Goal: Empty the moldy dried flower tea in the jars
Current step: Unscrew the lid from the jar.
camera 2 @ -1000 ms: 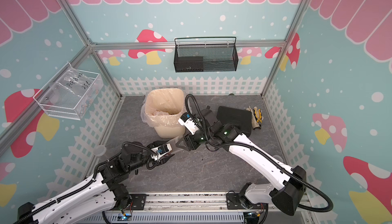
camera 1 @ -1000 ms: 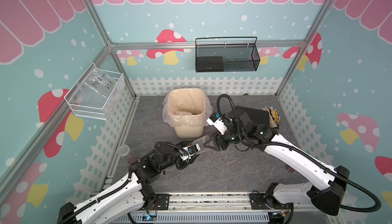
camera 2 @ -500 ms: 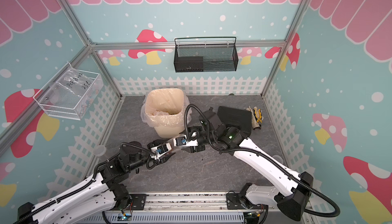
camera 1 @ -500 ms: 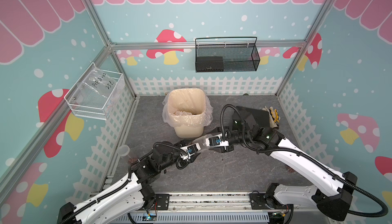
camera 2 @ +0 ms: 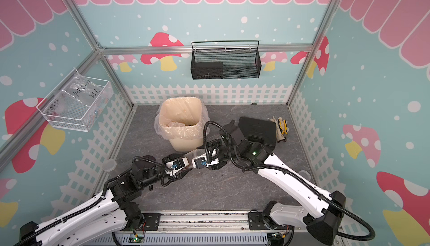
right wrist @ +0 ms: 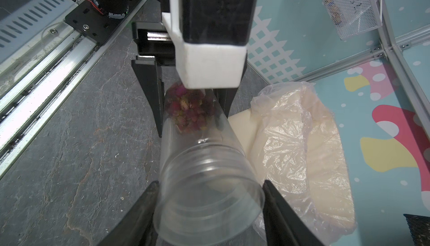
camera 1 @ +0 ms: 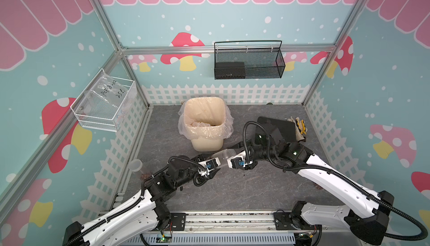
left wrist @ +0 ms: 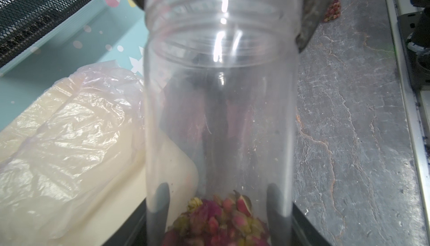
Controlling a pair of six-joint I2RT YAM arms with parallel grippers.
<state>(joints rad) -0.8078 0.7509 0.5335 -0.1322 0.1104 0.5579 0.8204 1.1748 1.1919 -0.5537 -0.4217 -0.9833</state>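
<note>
Taking the floor [camera 1: 232, 193] in both top views as a clock face with 12 at the back wall, a clear jar [camera 1: 222, 156] hangs near the centre, lying almost level. Its closed bottom points toward 8 o'clock and its open mouth toward 2 o'clock. The cream bin [camera 1: 207, 143] with its plastic liner stands just beyond it, at about 11 o'clock from the jar.

The left gripper [left wrist: 218, 200] comes in from 8 o'clock and is clamped around the bottom end of the jar, one finger [left wrist: 160, 200] on each side of the clear wall. The flower tea [right wrist: 188, 109], a clump of red and tan buds, sits inside the jar at that closed end, right between the left gripper's fingers.

The right gripper [right wrist: 207, 200] comes in from 3 o'clock and grips the same jar at its threaded mouth, with a finger [right wrist: 144, 210] pressed against each side of the rim. The tea lies at the far end of the jar from this gripper, and the stretch of jar between is bare.

A second jar [camera 1: 136, 164] sits at 9 o'clock, against the white fence [camera 1: 109, 154], well apart from both grippers.
</note>
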